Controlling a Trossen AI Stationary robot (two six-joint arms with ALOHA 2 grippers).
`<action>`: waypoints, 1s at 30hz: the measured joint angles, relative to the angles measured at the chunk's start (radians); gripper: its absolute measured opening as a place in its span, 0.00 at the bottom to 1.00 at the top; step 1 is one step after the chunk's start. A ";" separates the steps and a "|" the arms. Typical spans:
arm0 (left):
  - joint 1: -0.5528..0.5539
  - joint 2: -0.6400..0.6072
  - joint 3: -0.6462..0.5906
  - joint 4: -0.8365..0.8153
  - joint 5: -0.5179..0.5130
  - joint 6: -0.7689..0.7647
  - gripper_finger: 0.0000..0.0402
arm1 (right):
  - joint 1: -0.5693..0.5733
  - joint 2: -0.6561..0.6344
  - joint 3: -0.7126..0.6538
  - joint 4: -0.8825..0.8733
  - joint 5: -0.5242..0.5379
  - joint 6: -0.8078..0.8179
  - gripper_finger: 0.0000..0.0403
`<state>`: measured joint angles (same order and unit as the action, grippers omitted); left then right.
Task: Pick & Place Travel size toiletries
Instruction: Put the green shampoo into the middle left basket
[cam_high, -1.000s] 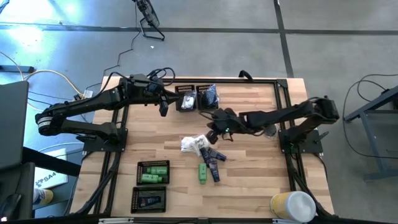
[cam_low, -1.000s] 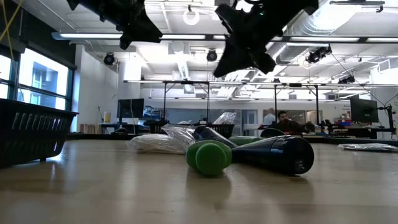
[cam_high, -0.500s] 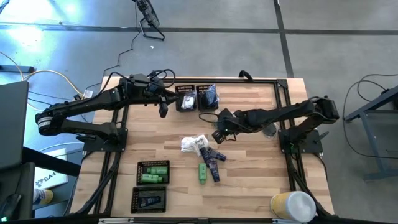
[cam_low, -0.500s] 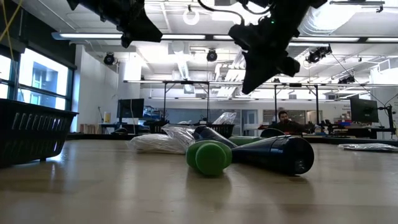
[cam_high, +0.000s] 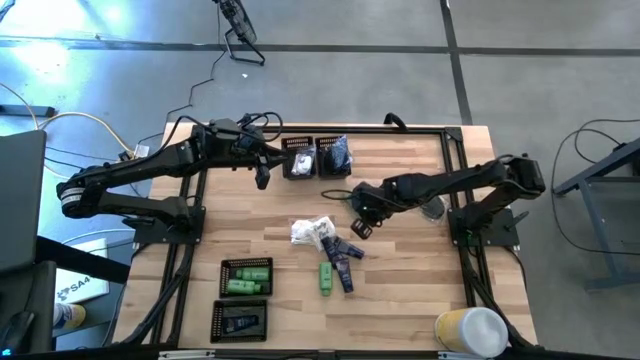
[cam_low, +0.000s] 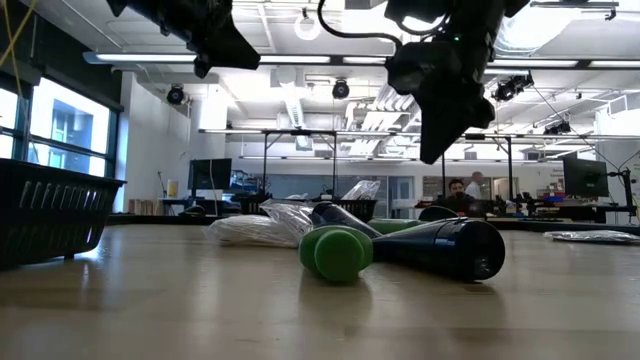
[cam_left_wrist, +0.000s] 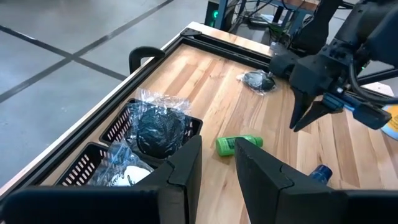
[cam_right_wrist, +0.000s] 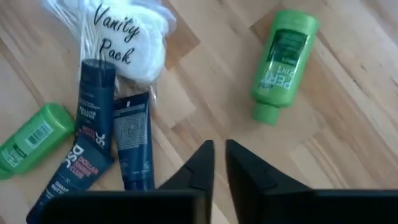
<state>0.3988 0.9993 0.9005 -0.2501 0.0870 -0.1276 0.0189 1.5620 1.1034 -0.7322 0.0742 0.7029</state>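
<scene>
We note a green tube (cam_low: 336, 252) touching a navy tube (cam_low: 440, 248) at table (cam_low: 200, 310) centre, white packets (cam_low: 255, 229) at ten o'clock, right tool (cam_low: 440, 120) hanging above.

Even, bright overhead light falls from ceiling strip lamps (cam_low: 170, 57) seen in the low view, where the arms read as dark silhouettes. Glare washes the floor's far left corner (cam_high: 60, 25) from above. Shadows on the wooden surface (cam_high: 400, 290) are soft; nearby fingers (cam_right_wrist: 199, 168) blur.
</scene>
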 joint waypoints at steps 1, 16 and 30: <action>0.000 0.000 0.000 0.000 0.000 0.000 0.23 | -0.001 0.000 -0.002 0.004 0.003 0.004 0.10; 0.000 0.000 0.000 0.000 0.000 0.000 0.23 | -0.047 0.000 -0.009 0.001 0.089 0.133 0.53; 0.000 0.000 0.000 -0.027 -0.003 -0.008 0.23 | -0.057 0.148 -0.008 -0.003 0.083 0.108 0.52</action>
<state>0.3991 0.9993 0.9009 -0.2766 0.0836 -0.1356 -0.0380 1.7095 1.0950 -0.7353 0.1571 0.8106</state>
